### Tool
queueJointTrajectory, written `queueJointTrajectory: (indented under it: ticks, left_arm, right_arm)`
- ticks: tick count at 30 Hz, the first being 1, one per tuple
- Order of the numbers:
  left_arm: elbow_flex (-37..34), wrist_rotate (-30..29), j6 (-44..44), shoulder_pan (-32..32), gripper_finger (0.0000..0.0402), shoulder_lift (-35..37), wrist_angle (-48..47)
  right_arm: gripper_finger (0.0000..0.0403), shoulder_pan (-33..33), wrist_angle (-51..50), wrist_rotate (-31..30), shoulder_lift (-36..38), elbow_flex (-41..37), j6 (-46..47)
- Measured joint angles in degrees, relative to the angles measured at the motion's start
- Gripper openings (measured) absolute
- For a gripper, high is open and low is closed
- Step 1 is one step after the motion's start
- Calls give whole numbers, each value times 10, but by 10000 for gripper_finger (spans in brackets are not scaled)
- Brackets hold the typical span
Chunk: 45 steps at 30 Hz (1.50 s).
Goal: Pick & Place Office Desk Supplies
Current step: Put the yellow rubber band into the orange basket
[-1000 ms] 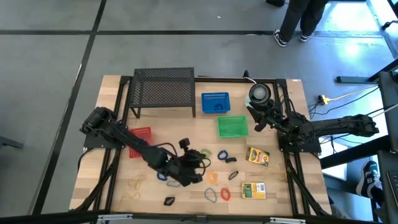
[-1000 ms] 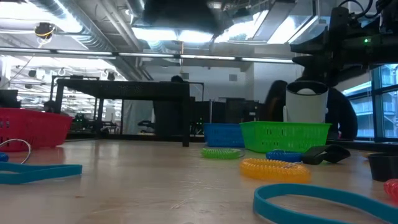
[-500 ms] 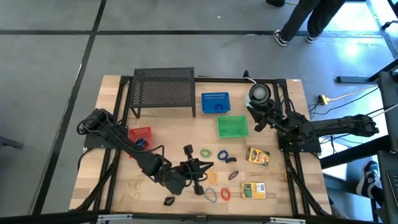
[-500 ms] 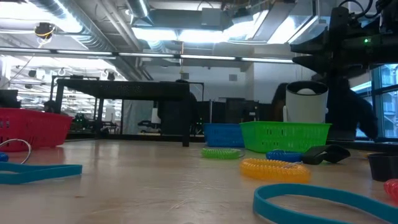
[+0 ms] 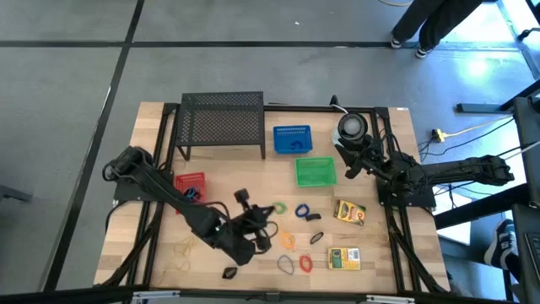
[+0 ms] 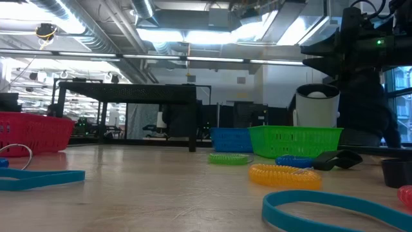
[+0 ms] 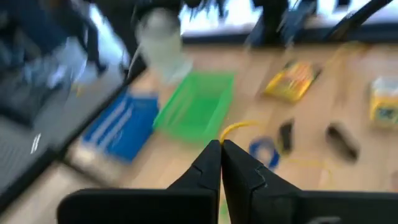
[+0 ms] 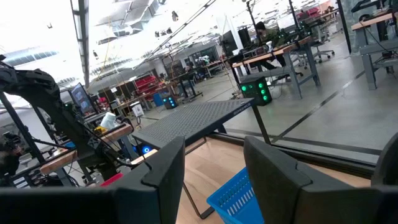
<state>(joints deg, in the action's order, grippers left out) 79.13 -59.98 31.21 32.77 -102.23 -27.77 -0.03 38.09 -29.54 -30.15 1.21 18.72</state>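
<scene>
We saw a pale wooden table (image 5: 253,181) on a grey floor, with three mesh baskets at centre frame: red (image 5: 191,183), blue (image 5: 292,140), green (image 5: 315,171). Coloured oval loops (image 5: 295,263) and two small boxes (image 5: 346,235) lay lower right. The left gripper (image 5: 245,201) hung clenched on a thin yellow band lower centre; the right gripper (image 5: 348,163) waited unclenched at right.

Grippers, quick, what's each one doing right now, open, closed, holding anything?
Left gripper: shut, holding a thin yellow band.
Right gripper: open, empty, waiting near the table's far right corner.
</scene>
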Motion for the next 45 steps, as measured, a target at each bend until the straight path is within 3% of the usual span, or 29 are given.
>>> queueJointTrajectory:
  ticks: [6,12,20,30,40,45]
  left_arm:
    - [0,57,307,-7,3,42,-341]
    - [0,156,547,7,3,69,-618]
    - [-68,235,617,21,2,89,-624]
    - [-157,282,656,27,2,145,-623]
    - [-160,283,643,28,4,261,-623]
    - [-160,314,604,28,2,306,-623]
  right_arm:
    - [166,0,0,0,0,0,0]
    - [166,0,0,0,0,0,0]
    - [166,0,-4,0,0,0,0]
    - [166,0,-6,0,0,0,0]
    - [166,0,-6,0,0,0,0]
    - [166,0,-6,0,0,0,0]
